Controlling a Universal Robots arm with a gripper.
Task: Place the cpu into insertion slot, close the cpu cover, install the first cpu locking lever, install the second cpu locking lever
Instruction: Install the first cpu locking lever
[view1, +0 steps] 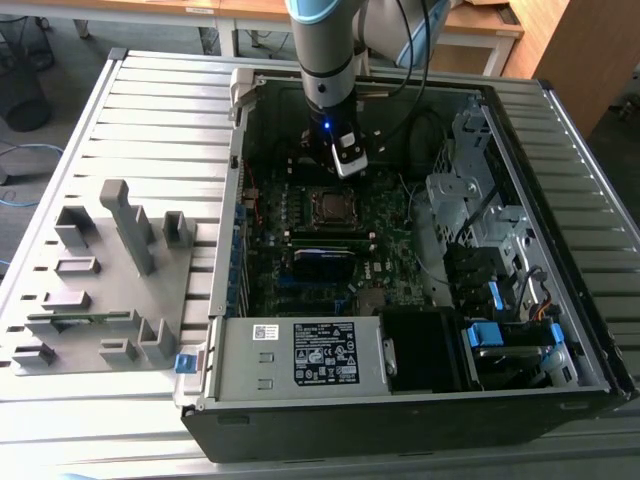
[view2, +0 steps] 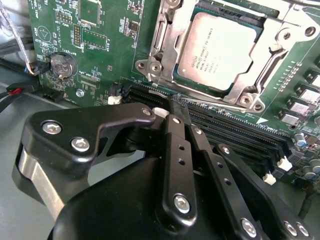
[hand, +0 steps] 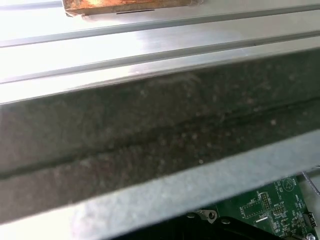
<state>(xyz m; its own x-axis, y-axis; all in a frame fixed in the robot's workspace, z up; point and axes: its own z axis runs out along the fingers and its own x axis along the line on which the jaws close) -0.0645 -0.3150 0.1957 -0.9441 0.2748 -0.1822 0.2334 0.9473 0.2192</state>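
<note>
1 cpu (view2: 220, 47) in insertion slot (view2: 235, 14) per second wrist view | hand (view2: 182, 122) clenched, empty, nr cpu

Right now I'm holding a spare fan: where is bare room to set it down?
In the exterior view's upper left the slatted table is bare, bordered by the grey fixture block and the computer case. Inside the case it is crowded: gripper, cables, motherboard.

A: What carries the parts?
B: Table (view1: 150, 110): ribbed grey metal slats.
A: And what rests directly on it?
B: Open case (view1: 400, 425), lying on its side, toward the exterior view's right. Grey jig (view1: 100, 290) with upright blocks, just beside the case, on the exterior view's left.
</note>
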